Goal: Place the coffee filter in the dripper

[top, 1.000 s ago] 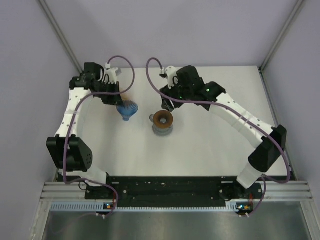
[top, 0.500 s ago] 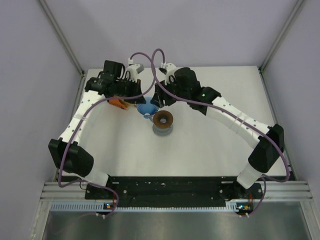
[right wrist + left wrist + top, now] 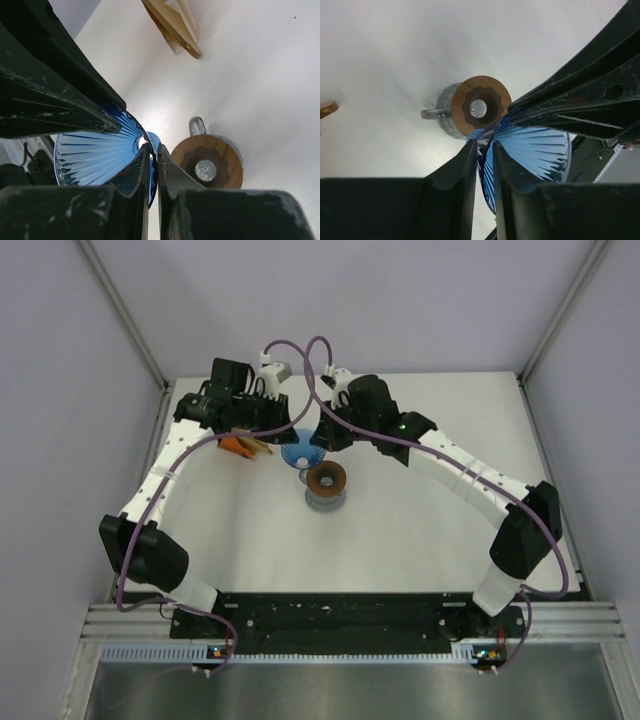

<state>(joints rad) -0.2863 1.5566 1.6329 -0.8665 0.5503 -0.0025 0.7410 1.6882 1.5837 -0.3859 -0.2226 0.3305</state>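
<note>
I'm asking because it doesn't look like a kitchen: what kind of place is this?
Probably a robot test booth: a white-and-black left arm and right arm are bolted by a grey metal rail at the edge of a white table, and plain pale walls with metal corner posts close it in.

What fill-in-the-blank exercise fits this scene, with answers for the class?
1. The left pincer and right pincer both clamp the ____ dripper by its rim.
2. The brown wooden ring sits ____ the grey mug.
3. Inside, the dripper is ____.
Missing words: blue; on; empty.
</note>
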